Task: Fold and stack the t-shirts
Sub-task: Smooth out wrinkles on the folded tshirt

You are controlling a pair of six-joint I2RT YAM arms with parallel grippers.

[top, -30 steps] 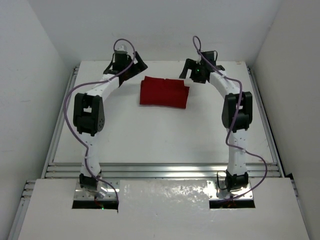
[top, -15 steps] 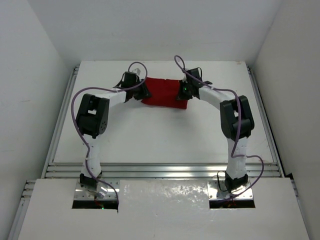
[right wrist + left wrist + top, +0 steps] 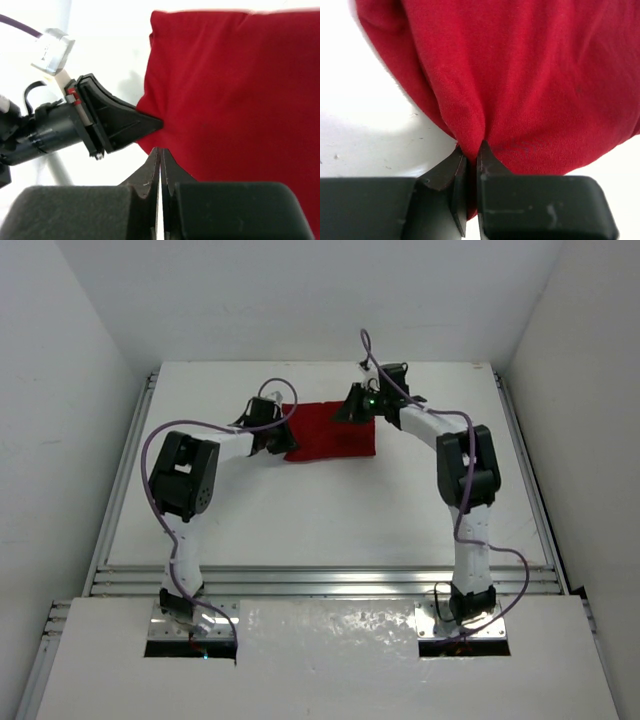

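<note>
Dark red t-shirt [image 3: 335, 430] sits as a folded bundle at upper centre of the worktop [image 3: 320, 510]. Left gripper [image 3: 471, 152] is clamped on a thin ridge of cloth at the shirt's left edge. Right gripper [image 3: 159, 152] has its jaws fully together by the shirt's upper right; can't tell if any cloth is caught. Risks: if the right one missed, a lift drags one side and skews the fold. The left bite looks deep, but it could still slip or take only the top layer.

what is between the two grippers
The red shirt fills the stretch between the left gripper and the right gripper, clearest in the top view.
</note>
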